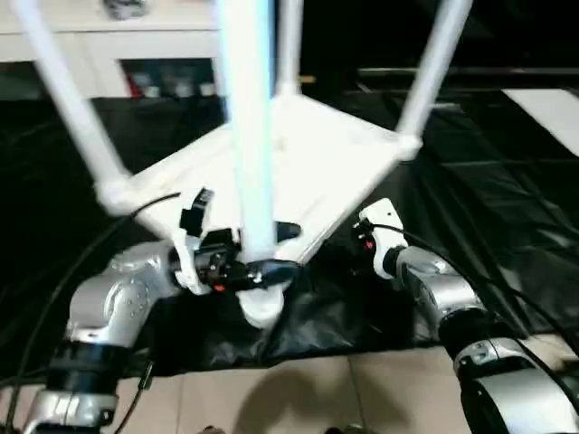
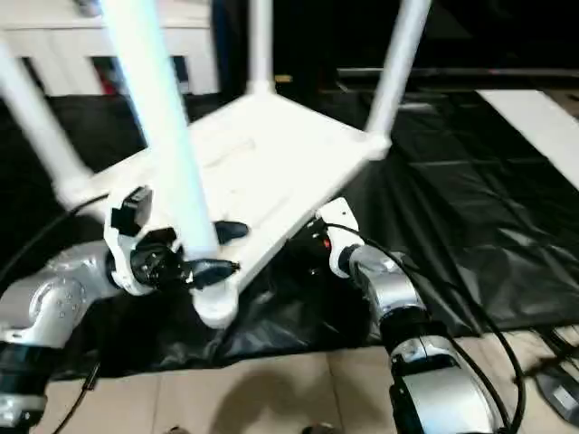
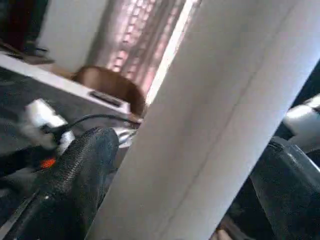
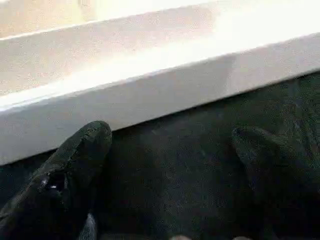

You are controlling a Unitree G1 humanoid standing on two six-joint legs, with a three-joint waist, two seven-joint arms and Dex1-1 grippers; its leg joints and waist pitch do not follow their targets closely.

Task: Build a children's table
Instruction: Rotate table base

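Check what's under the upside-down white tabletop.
The tabletop lies upside down on a black cloth, which runs out past its edges. The right gripper sits open just short of its near rim. What lies beneath the cloth, and directly under the tabletop's middle, is covered.

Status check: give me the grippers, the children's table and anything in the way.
Left gripper open around the near leg, fingers either side. Right gripper open at the tabletop edge, holding nothing. Table upside down on black cloth, four legs up. No obstruction seen.
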